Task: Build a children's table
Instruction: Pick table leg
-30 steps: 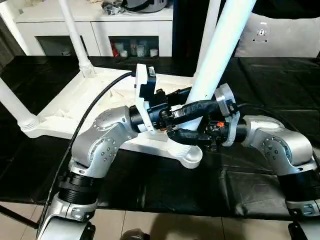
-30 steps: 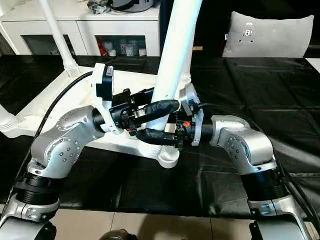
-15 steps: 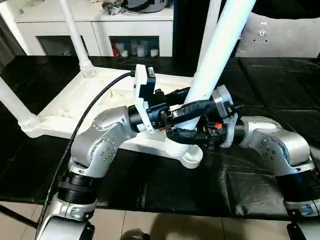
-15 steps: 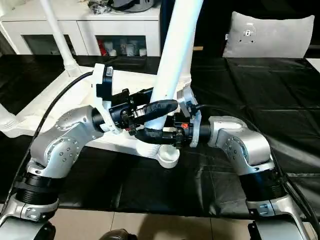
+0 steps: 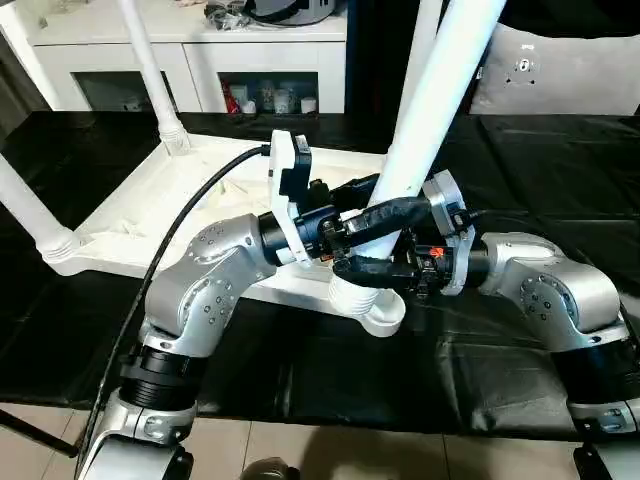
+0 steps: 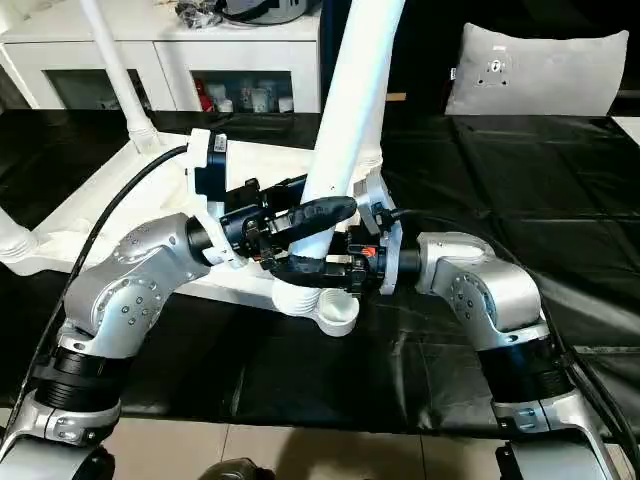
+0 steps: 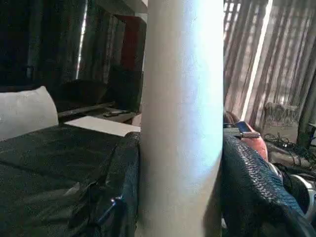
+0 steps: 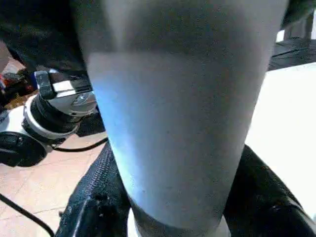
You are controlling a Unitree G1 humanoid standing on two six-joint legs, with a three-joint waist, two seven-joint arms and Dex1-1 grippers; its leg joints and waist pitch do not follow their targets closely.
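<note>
The white tabletop point(image 5: 150, 210) lies upside down on the black cover, ribbed underside up. A long white leg point(image 5: 440, 90) is held tilted beside the empty near right corner socket point(image 5: 378, 312). My left gripper point(image 5: 385, 240) is shut on this leg partway up, and in the left wrist view its black fingers point(image 7: 118, 182) press both sides of the leg point(image 7: 180, 98). From the other side, my right gripper point(image 5: 400, 275) is shut on the leg's lower end point(image 8: 173, 123), with its fingers point(image 8: 94, 207) flanking it. Three other legs point(image 5: 150, 70) point(image 5: 25, 205) point(image 5: 420, 40) stand in their sockets.
A white cabinet point(image 5: 190, 50) with shelves stands behind the work surface. A grey cushion point(image 5: 560, 70) leans at the back right. A black cable point(image 5: 190, 215) runs over my left forearm. Black cover point(image 5: 300, 370) spreads in front of the tabletop.
My right gripper has closed in on the leg's lower end and its wrist has shifted slightly toward the leg. The left gripper keeps its hold.
</note>
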